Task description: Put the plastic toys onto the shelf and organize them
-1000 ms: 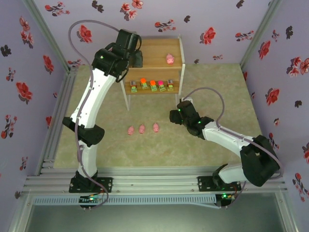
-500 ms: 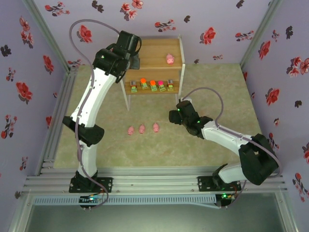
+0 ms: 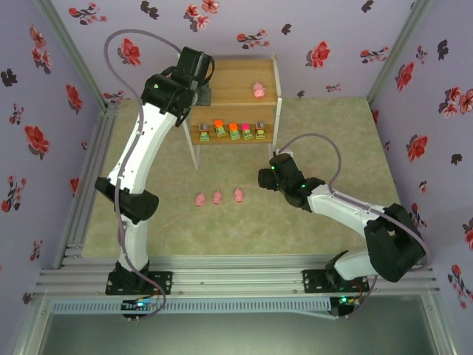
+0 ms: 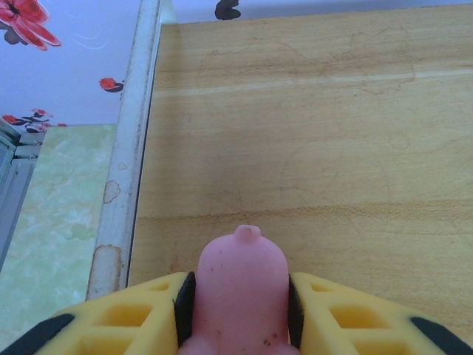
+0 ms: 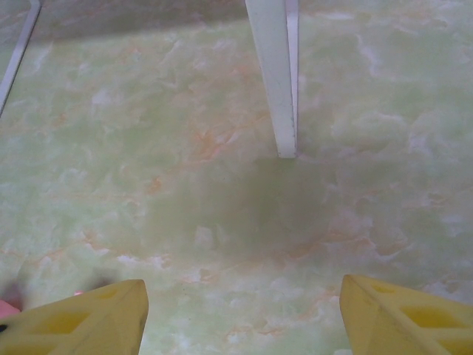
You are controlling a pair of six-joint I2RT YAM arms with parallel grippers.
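My left gripper (image 4: pixel 241 299) is shut on a pink pig toy (image 4: pixel 242 281), its black pads pressed against both of the pig's sides, low over the left end of the shelf's top board (image 4: pixel 310 133). From above, the left gripper (image 3: pixel 203 92) sits at that board's left end, and another pink pig (image 3: pixel 259 90) stands at the right end. Several small blocks (image 3: pixel 230 131) line the lower tier. Three pink pigs (image 3: pixel 217 197) lie in a row on the floor in front. My right gripper (image 3: pixel 264 177) is open and empty, just above the floor near a white shelf leg (image 5: pixel 275 81).
The shelf's white frame rail (image 4: pixel 129 163) runs along the left edge of the top board. A pink pig (image 5: pixel 4 308) peeks in at the right wrist view's lower left corner. Flowered purple walls (image 3: pixel 66 89) enclose the green marbled floor (image 3: pixel 332 133).
My left wrist has shifted slightly left over the top board with the pig still between the pads. The right arm has not moved.
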